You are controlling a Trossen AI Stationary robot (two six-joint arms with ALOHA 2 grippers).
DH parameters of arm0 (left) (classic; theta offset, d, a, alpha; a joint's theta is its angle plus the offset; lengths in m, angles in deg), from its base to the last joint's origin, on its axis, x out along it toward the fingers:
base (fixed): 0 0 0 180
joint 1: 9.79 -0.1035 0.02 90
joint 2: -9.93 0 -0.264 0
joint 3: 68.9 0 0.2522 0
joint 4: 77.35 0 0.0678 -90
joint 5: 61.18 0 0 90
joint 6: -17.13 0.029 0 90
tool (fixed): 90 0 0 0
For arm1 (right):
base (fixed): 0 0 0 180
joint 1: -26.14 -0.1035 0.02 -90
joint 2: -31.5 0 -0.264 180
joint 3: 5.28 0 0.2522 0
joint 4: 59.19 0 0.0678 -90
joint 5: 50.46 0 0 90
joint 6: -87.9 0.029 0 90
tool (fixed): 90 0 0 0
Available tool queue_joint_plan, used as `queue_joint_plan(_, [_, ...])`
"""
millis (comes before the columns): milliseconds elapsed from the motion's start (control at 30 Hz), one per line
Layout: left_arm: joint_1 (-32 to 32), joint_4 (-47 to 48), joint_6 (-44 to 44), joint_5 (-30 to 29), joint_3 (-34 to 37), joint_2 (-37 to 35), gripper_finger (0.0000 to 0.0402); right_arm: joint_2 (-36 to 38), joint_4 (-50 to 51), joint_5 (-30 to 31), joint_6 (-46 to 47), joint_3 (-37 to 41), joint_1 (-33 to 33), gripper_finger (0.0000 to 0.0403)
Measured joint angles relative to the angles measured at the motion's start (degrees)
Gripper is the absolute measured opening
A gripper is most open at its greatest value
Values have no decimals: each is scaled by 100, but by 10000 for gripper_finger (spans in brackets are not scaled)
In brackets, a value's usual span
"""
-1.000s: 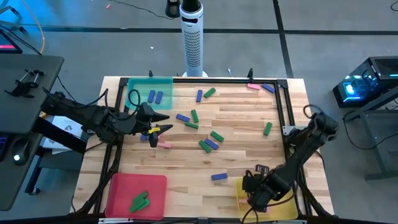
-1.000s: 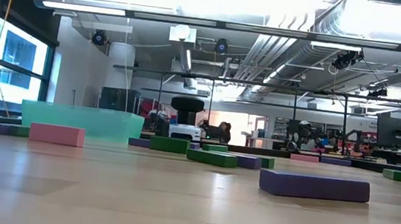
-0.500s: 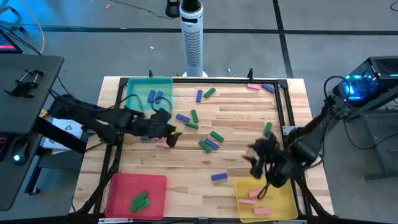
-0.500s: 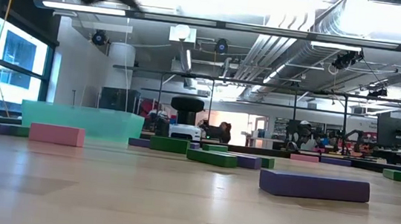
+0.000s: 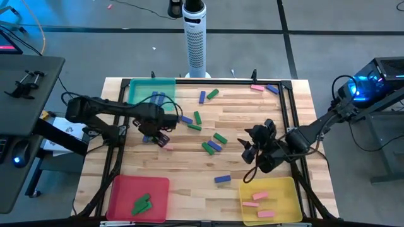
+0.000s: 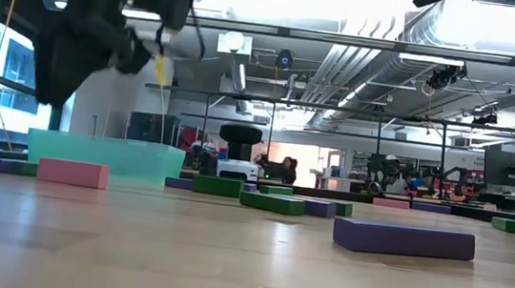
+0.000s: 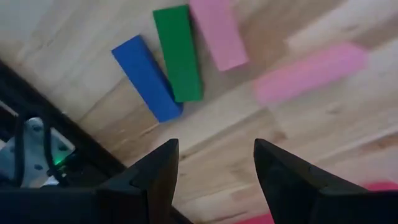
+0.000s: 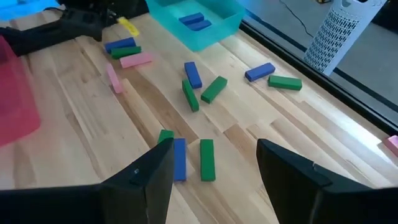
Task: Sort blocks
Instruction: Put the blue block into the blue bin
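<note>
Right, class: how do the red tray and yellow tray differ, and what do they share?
The red tray sits on the left arm's side, the yellow tray on the right arm's. The red tray holds green blocks, the yellow tray pink blocks. The red tray's blocks huddle together; the yellow tray's lie apart. Both are flat trays holding one colour.
</note>
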Motion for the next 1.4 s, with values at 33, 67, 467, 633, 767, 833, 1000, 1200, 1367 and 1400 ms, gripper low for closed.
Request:
queue_joint_plan(33, [-153, -132, 156, 109, 178, -20, 195, 0, -19, -3, -2, 0, 14, 206])
queue_joint_plan(67, [-308, -243, 309, 178, 363, -43, 195, 0, -27, -3, 0, -1, 29, 206])
queue_joint_plan(467, [-1549, -1181, 619, 6, 1676, -70, 195, -2, -218, 20, 0, 0, 35, 206])
queue_joint_plan(633, [-1760, -1892, 401, 0, 2008, -70, 193, -2, -226, 21, 33, -2, 35, 206])
queue_joint_plan(767, [-1893, -2171, 402, 95, 2223, -92, 184, -2, -232, 23, 169, -2, 35, 206])
queue_joint_plan(833, [-1923, -2199, 450, 95, 2260, -89, 166, -2, -235, 23, 211, -1, 35, 206])
queue_joint_plan(1000, [-1919, -2149, 982, 53, 2144, -86, 67, -2, -245, 25, 216, -2, 35, 206])
queue_joint_plan(1200, [-1915, -2105, 1204, 58, 1328, -490, 57, -2, -343, 25, 218, -2, 35, 206])
queue_joint_plan(1367, [-2131, -2087, 1331, -343, 223, -918, 57, -2, -467, 27, 213, 0, 74, 206])
queue_joint_plan(1400, [-2256, -2088, 1455, -464, 13, -949, 57, -2, -484, 26, 213, -1, 91, 206])
